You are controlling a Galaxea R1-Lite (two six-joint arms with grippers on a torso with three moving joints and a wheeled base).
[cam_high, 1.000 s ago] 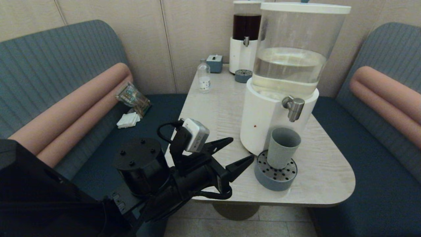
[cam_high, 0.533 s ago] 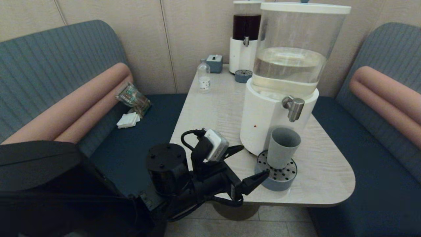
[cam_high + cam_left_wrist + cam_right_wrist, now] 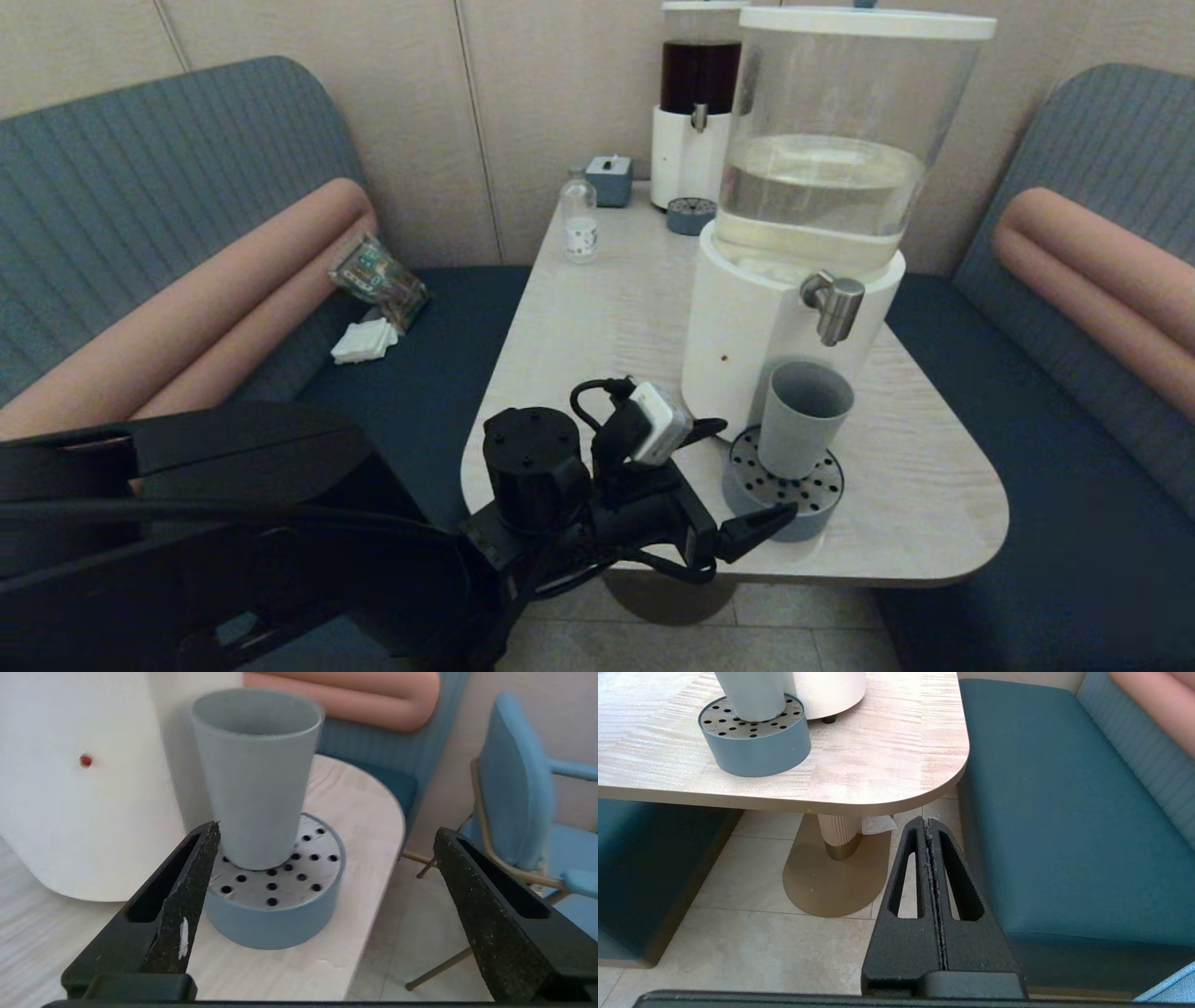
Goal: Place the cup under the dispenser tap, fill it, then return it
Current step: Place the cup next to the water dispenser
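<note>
The plain grey-blue cup (image 3: 803, 417) stood upright on the perforated drip tray (image 3: 782, 493) beneath the dispenser tap (image 3: 834, 303). The left gripper (image 3: 747, 481) gaped wide beside it, empty; one finger lay half hidden. The right gripper (image 3: 930, 826), clamped together, stayed low beside the table (image 3: 878, 765).

— What room is this?
— A booth: beige panelled wall (image 3: 411, 121) behind, grey-blue ribbed bench backs (image 3: 140, 187) on both sides, each with a salmon-pink bolster (image 3: 1092, 271), and dark teal seat cushions (image 3: 1036, 523).

— And the table?
— A pale wood-grain table (image 3: 597, 317) with rounded corners, on a ribbed pedestal with a brass-coloured oval foot (image 3: 831, 877).

— The floor?
— Light beige tiles (image 3: 752, 933). A blue chair (image 3: 518, 798) with metal legs stands beyond the table's edge.
</note>
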